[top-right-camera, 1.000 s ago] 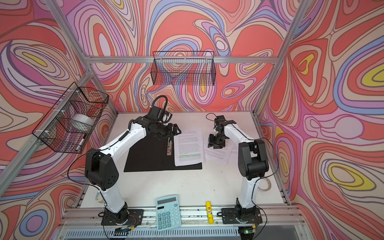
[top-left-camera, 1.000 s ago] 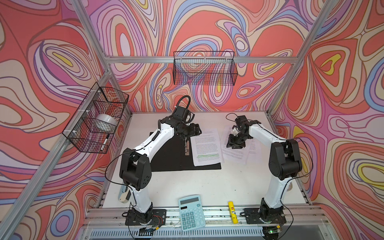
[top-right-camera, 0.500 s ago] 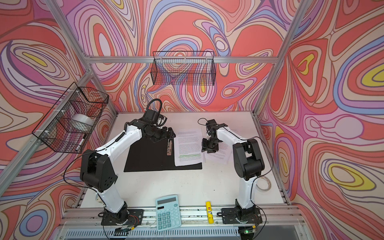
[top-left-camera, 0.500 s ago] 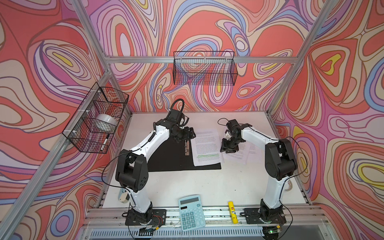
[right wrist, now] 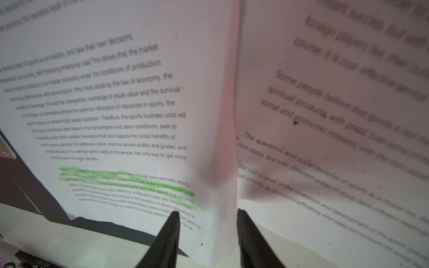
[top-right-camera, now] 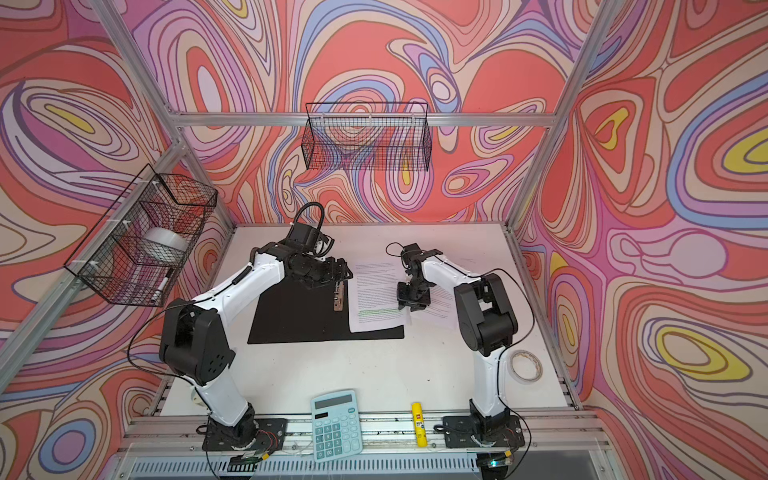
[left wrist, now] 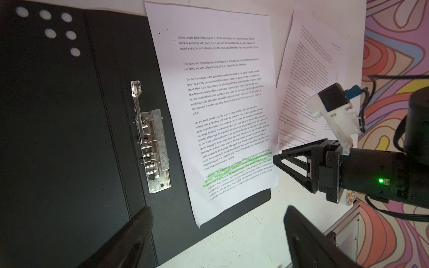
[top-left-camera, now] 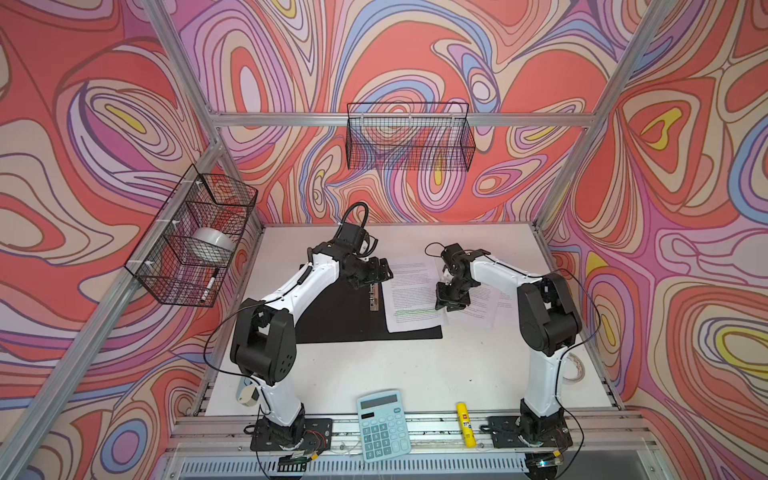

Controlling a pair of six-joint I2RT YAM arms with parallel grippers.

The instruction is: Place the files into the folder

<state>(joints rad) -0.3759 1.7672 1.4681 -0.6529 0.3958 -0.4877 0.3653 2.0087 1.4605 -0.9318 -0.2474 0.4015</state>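
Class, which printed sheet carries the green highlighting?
The sheet lying on the open black folder; the sheets right of it show only black text.

I count at least two files (top-left-camera: pixel 411 291), one folder (top-left-camera: pixel 340 320), one calculator (top-left-camera: pixel 383 424), one glue stick (top-left-camera: pixel 465 424), two baskets (top-left-camera: pixel 409 141), two tape rolls (top-right-camera: pixel 525 365).

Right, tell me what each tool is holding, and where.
Nothing. The left tool hangs open over the folder; the right tool straddles an edge of the files by the green highlight, jaws apart.
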